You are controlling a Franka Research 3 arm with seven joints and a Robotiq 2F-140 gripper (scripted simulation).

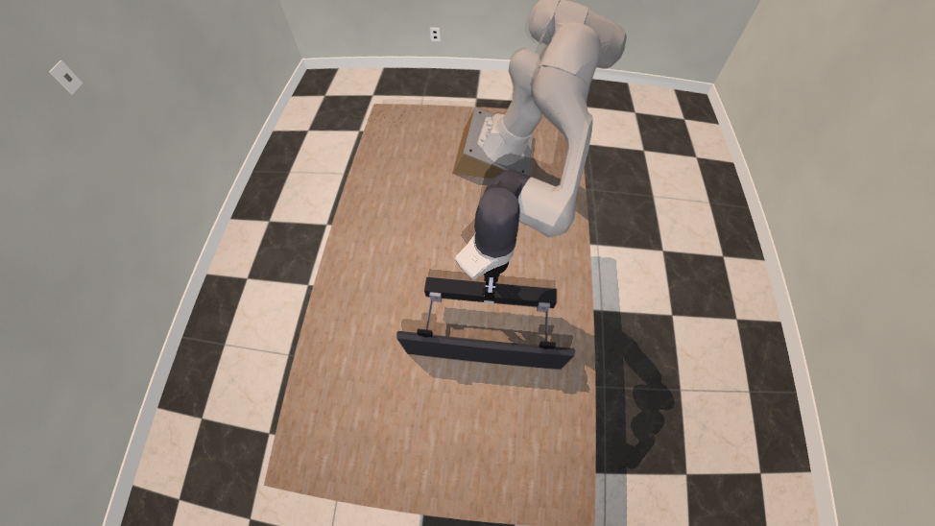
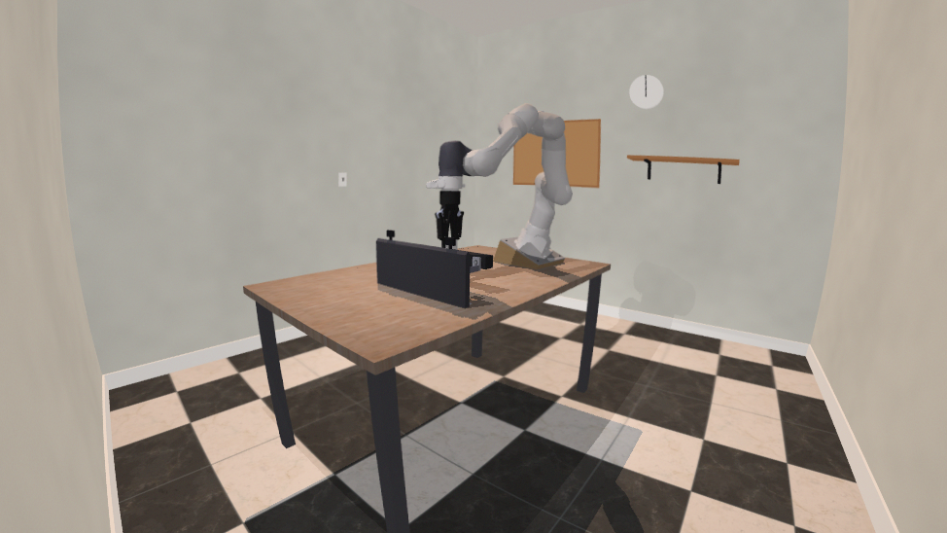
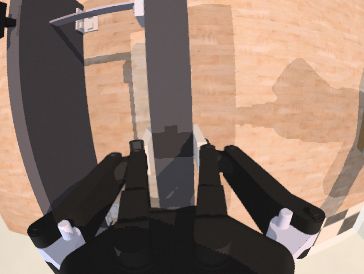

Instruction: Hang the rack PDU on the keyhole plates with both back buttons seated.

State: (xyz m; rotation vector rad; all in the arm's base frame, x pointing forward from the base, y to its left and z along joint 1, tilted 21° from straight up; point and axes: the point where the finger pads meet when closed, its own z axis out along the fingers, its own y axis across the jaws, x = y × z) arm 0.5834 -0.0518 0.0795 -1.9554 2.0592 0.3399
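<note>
The rack PDU (image 1: 457, 288) (image 2: 481, 260) (image 3: 166, 55) is a long dark bar, held level above the wooden table (image 1: 405, 425) (image 2: 331, 311). My gripper (image 1: 490, 287) (image 2: 448, 243) (image 3: 173, 136) points straight down and is shut on the PDU's middle. A dark upright back panel (image 1: 484, 349) (image 2: 417, 271) (image 3: 47, 101) stands just in front of the PDU. Two small light-grey keyhole plates (image 1: 434, 298) (image 1: 542, 306) on thin arms reach from the panel to the PDU's face; one shows in the wrist view (image 3: 87, 22). The PDU sits close against them. I cannot tell whether its buttons are in the slots.
The arm's base (image 1: 480, 147) (image 2: 529, 255) is at the back of the table. A wall shelf (image 2: 682, 159) and a cork board (image 2: 582, 152) hang on the far wall. The table's right edge runs near the panel's right end.
</note>
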